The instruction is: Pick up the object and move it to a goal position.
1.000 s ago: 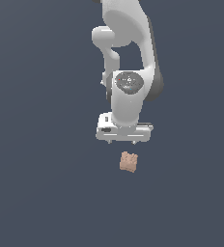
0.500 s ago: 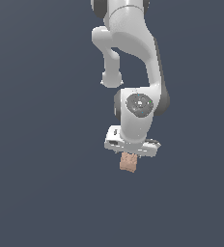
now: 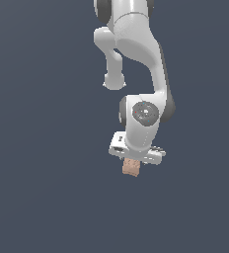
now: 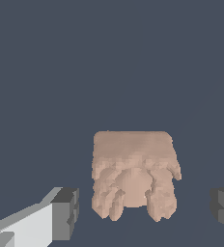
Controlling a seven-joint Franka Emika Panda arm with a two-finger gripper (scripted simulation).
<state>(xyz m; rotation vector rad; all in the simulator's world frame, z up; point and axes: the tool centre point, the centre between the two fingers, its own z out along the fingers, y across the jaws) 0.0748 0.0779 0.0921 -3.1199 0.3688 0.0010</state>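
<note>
— Under the white gripper (image 3: 136,157), right below its body, that's where the block (image 3: 131,168) sits: a small tan-pink lump on the plain dark floor (image 3: 42,197).

— Is the gripper holding it?

— No. From the wrist view the two dark fingertips (image 4: 66,212) stand wide apart, one on each side of the block (image 4: 133,173), with clear gaps between them and it. Spread, not gripping.

— How do you reckon it'll handle?

— Small, so probably light. It looks stiff, like a rough casting, though nothing shows what it's made of. One end is flat and square; the other is lumpy, with rounded lobes and grooves. I'd have the pads close on the two plain side faces, toward the smoother, squarer part. On the lobes they'd only touch at high points, and it might twist or slip.

— Anything you can't make out?

— Plenty. From the outside view the gripper body covers the top of the block and hides the fingers, so I can't tell how low they reach beside it. The wrist picture cuts one fingertip off at the edge. And I see no goal mark anywhere.
</note>
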